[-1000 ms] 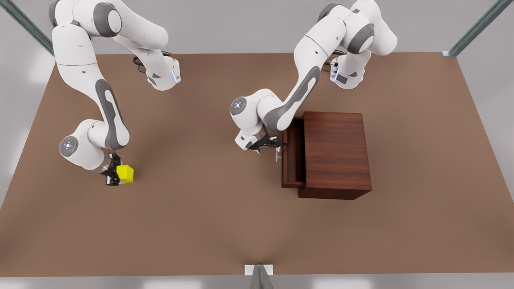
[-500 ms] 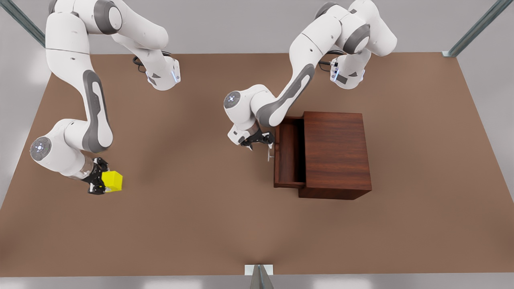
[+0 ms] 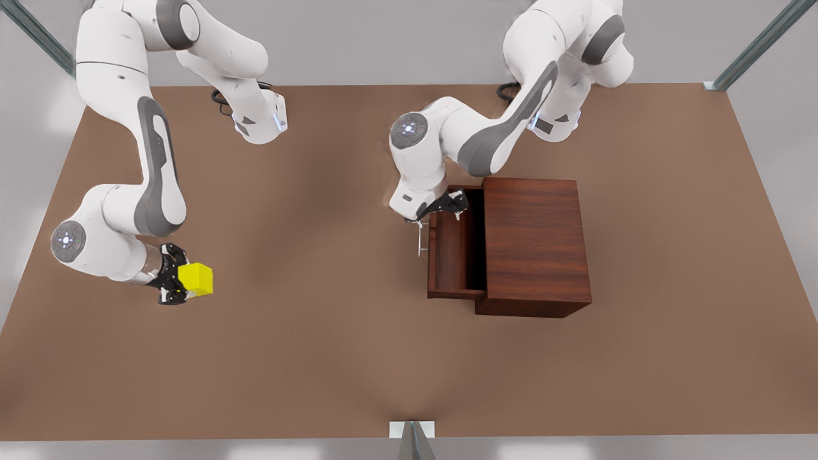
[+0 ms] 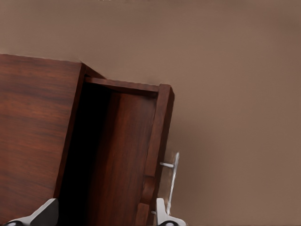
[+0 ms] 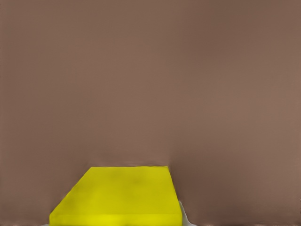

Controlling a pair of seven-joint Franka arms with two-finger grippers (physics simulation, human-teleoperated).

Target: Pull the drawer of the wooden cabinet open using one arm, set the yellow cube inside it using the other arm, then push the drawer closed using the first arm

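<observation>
Above drawer (image 3: 450, 255), left end effector (image 3: 445, 207) spread; right end effector (image 3: 176, 283) — clamping yellow cube (image 3: 196, 279).

Wooden cabinet (image 3: 535, 246) and drawer (image 3: 449, 255): dark reddish-brown wood, horizontal grain, satin. Handle (image 3: 420, 239): thin bright metal. Yellow cube (image 3: 196, 279): smooth, matt. Table (image 3: 319, 358): matt brown.

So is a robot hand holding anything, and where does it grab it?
The right gripper holds the yellow cube by two opposite sides. The left gripper, open above the drawer, holds nothing.
</observation>
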